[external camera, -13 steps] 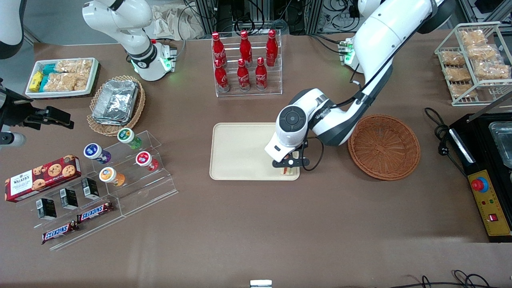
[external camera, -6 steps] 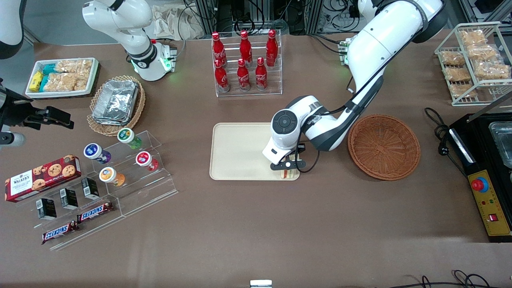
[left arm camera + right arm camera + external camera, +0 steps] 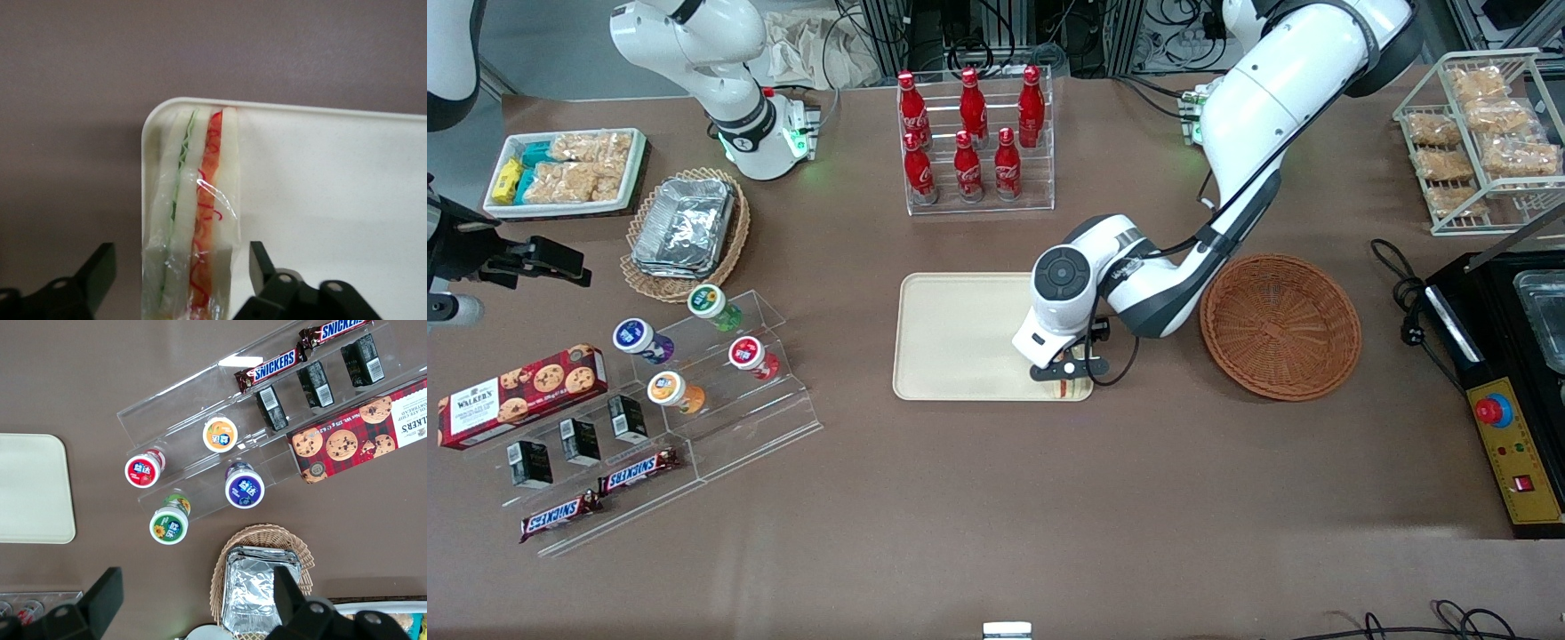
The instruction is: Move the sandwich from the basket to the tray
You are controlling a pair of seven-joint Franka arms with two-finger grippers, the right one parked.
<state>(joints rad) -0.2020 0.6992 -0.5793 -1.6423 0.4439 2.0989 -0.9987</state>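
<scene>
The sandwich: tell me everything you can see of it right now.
The sandwich is a wedge of pale bread layers in clear, glossy wrap, with a green filling line and a red-orange one running along its cut edge. It stands on edge at a corner of the beige tray, the corner nearest the front camera toward the reddish-brown basket. The gripper hangs over it, open, one finger on each side with a gap, neither touching the wrap.
</scene>
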